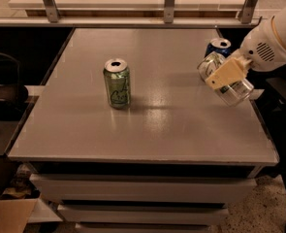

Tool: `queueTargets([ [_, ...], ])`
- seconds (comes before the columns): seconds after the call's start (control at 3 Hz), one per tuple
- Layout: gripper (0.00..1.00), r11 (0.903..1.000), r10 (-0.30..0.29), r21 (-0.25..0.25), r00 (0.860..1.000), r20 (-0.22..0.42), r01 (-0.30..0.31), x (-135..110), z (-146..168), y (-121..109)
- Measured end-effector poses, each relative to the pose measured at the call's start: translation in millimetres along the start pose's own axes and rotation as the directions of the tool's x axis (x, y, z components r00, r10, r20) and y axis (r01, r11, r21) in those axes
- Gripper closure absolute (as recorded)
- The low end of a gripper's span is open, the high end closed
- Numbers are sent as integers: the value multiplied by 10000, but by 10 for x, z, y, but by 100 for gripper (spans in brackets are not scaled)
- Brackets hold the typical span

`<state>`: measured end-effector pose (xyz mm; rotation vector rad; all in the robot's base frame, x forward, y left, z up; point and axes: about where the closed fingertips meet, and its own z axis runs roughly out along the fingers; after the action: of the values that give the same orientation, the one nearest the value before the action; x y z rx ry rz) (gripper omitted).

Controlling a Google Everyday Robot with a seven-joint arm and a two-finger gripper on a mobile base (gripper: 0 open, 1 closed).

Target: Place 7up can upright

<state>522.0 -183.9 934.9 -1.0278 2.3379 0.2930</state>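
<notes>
My gripper (226, 73) comes in from the right edge, over the table's right side. It is shut on the 7up can (237, 91), a silver can held tilted on its side a little above the table (171, 125). One cream finger (228, 71) lies across the can's middle. The can's top end (208, 65) points left and toward the back.
A blue Pepsi can (219, 46) stands upright just behind the held can, partly hidden by it. An open green can (117, 83) stands upright left of centre. A metal rail runs along the back. A dark chair is at the left, and a cardboard box is at the lower left.
</notes>
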Motion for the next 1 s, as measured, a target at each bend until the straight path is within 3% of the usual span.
queueTargets([
  [0.33,100,9868,-1038,-1093,9850,1377,1193,-211,-4,176],
  [0.67,100,9722,-1829,-1147,9680,1716,2041,-274,-14,240],
  [1.0,100,9723,-1832,-1142,9681,1709,2041,-273,-13,239],
])
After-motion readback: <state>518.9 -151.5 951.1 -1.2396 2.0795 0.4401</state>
